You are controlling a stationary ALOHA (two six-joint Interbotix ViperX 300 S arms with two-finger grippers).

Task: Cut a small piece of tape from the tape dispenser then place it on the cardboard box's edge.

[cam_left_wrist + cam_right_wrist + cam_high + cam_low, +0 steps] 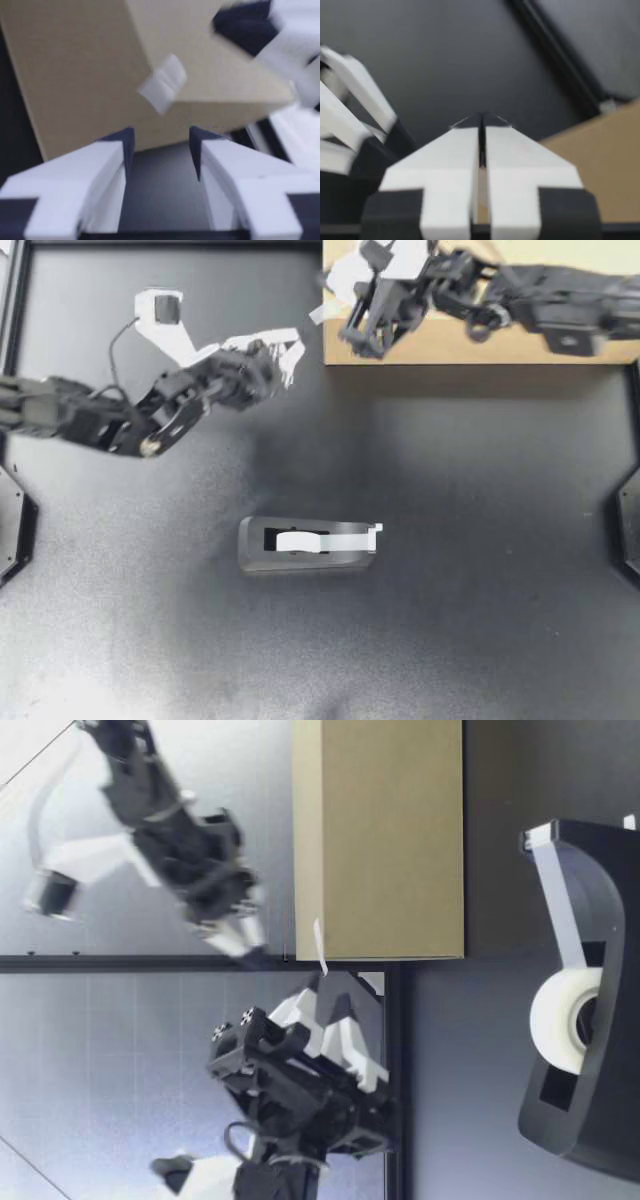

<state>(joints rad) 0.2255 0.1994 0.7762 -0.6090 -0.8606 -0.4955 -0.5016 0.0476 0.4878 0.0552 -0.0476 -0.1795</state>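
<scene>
Your left gripper (294, 352), upper left of centre, holds its fingers parted and empty. The tape dispenser (308, 545) sits mid-frame. The tape piece (317, 313) looks stuck on the cardboard box (450, 345) edge, beside your right gripper (338, 288), which is pinched closed on nothing. Only retreating seems left. No writing is readable.

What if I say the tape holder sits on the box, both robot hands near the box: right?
No. The tape dispenser sits on the table, apart from the cardboard box; the top view shows it. Left gripper and right gripper are near the box.
</scene>
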